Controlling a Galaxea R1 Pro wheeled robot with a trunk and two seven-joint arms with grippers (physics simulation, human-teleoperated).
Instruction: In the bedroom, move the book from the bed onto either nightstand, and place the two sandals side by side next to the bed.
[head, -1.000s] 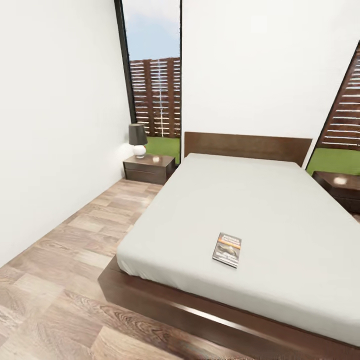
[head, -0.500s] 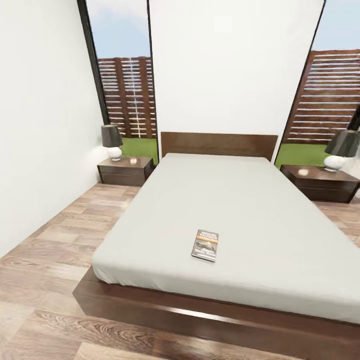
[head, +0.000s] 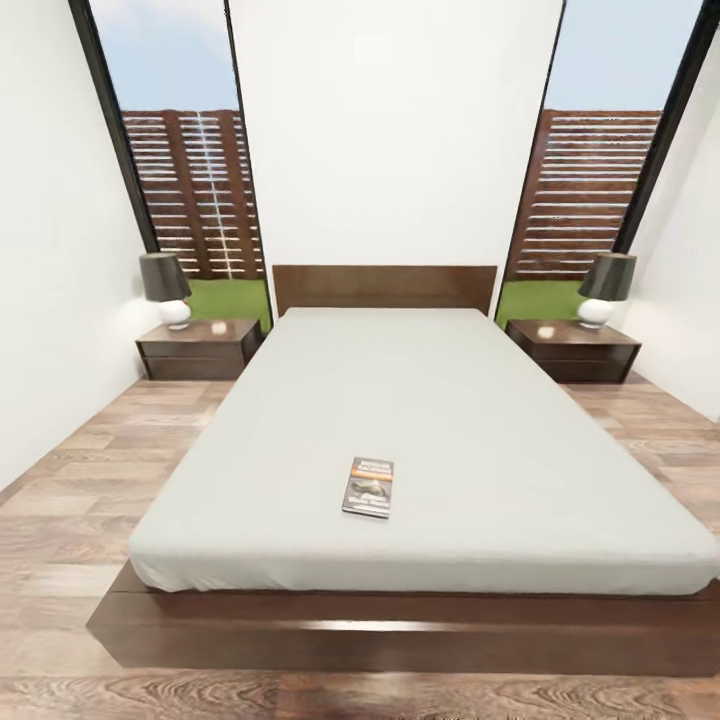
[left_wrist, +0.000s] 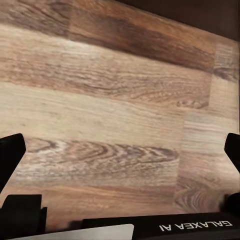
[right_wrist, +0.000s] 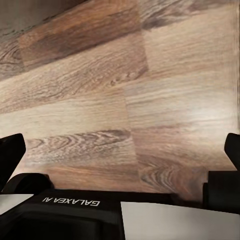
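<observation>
In the head view the bed (head: 430, 420) stretches ahead, pale grey mattress on a dark wooden frame with a flat headboard. The book (head: 368, 487) lies flat on the mattress near the foot edge, dark cover with an orange band. A nightstand (head: 198, 348) stands left of the headboard and a second nightstand (head: 572, 350) right of it. The left gripper (left_wrist: 120, 150) hangs open over bare plank floor, its fingertips at the picture's two sides. The right gripper (right_wrist: 120, 147) is likewise open above the floor, holding nothing. The sandals are out of view.
Each nightstand carries a dark-shaded lamp, the left lamp (head: 166, 288) and the right lamp (head: 604, 288). White walls close in on both sides, with tall windows (head: 180, 170) behind. Wood floor (head: 70, 480) runs along both sides of the bed.
The whole head view has swung, so the bed now sits centred and the right nightstand with its lamp shows in full. The book lies where it was on the mattress.
</observation>
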